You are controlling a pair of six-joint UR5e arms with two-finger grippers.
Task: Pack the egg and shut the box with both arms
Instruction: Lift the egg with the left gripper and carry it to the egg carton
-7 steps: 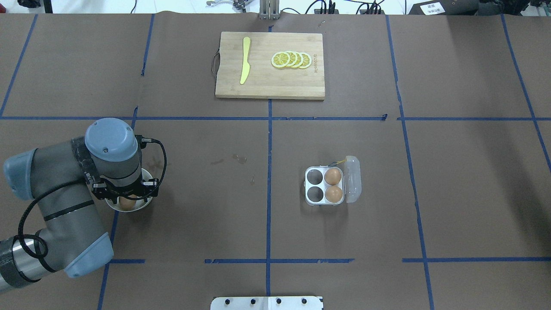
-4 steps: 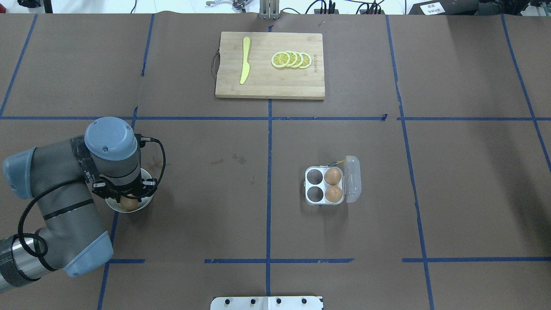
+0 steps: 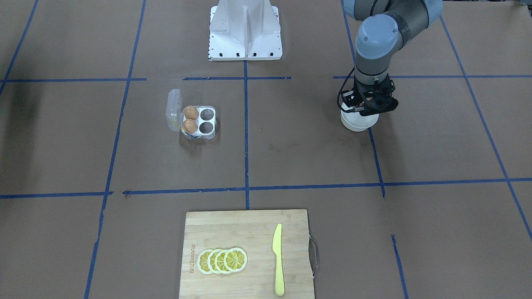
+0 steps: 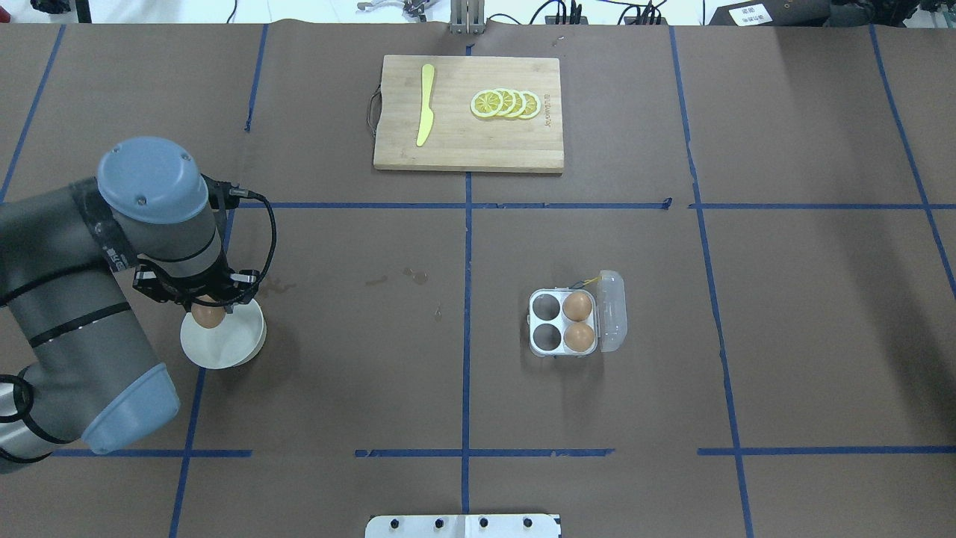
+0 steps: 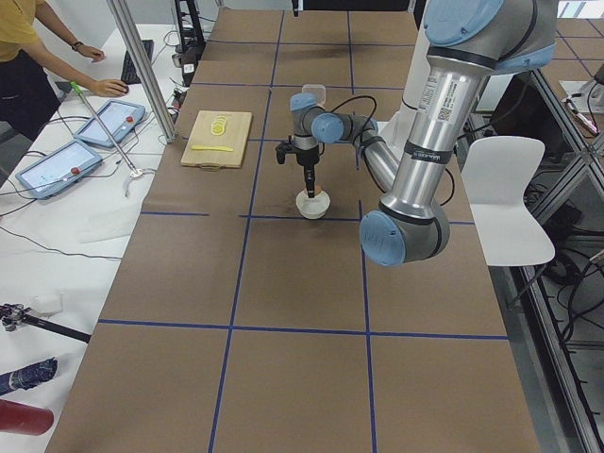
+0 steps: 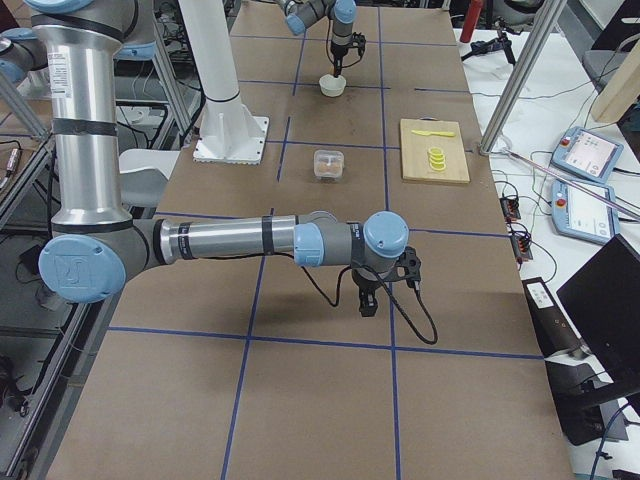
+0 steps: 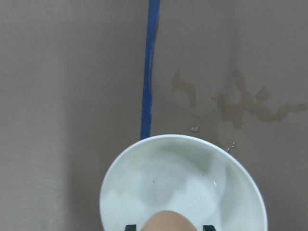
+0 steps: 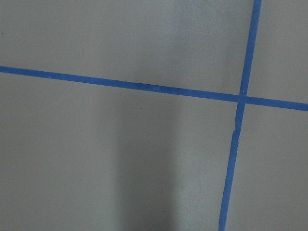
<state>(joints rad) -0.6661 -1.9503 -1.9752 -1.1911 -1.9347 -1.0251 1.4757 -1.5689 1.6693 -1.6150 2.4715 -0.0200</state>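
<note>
My left gripper [image 4: 208,308] is shut on a tan-brown egg [image 4: 209,316] and holds it just above the far rim of a round white bowl [image 4: 224,345]. The left wrist view shows the egg's top [image 7: 166,221] between the fingertips, over the empty bowl [image 7: 159,178]. The clear four-cell box [image 4: 533,323] stands open right of centre, its lid [image 4: 612,310] folded to the right. Two brown eggs [image 4: 577,305] fill its right cells and the left cells are empty. My right gripper [image 6: 367,303] shows only in the exterior right view, far from the box; I cannot tell whether it is open.
A wooden cutting board [image 4: 469,146] with a yellow knife [image 4: 425,104] and lemon slices [image 4: 506,103] lies at the far middle. The white base stand [image 3: 245,33] is at the robot's edge. An operator [image 5: 28,57] is beside the table's far end.
My left gripper has risen out of the bowl with the egg in it and moved slightly away from the robot. The bowl now lies empty. The box has not moved.
</note>
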